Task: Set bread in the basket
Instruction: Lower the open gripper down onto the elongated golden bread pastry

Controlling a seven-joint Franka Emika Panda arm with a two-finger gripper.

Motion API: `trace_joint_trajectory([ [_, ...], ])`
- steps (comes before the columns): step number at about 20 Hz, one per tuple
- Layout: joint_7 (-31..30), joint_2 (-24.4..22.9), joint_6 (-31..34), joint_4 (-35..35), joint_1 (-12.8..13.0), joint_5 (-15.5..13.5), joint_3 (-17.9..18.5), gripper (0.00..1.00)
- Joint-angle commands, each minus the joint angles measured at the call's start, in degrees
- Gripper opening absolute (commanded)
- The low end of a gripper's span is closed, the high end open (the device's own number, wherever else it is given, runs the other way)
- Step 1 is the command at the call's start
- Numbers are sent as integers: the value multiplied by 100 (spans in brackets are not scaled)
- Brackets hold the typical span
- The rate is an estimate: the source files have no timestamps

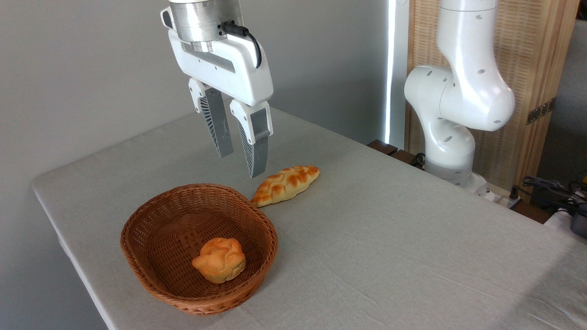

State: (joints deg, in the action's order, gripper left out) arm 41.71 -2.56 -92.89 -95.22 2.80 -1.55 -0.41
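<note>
wicker basket [137, 256] holds a round bun [219, 259]; braided bread [285, 184] lies outside.

Bright, even daylight, sharp focus throughout; a glaring white strip of window [394, 68] behind, soft faint shadows on the tablecloth [390, 238].

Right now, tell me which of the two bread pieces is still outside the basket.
The long braided loaf, lying on the table just beyond the basket rim. The small round knotted bun already sits inside.
</note>
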Motion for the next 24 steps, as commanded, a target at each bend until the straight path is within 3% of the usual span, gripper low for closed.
trace_joint_trajectory([
  [1, -84, 18, 148, -4, 10, -21, 23, 100],
  [9, -84, -17, 148, -57, 10, -47, -3, 100],
  [14, -75, -657, 52, -1189, 54, -91, -266, 100],
  [18, -102, -825, -27, -1972, 256, -118, -618, 100],
  [21, -102, -860, -228, -2535, 265, -398, -890, 100],
  [24, -93, -861, -1009, -3071, 274, -916, -1127, 100],
])
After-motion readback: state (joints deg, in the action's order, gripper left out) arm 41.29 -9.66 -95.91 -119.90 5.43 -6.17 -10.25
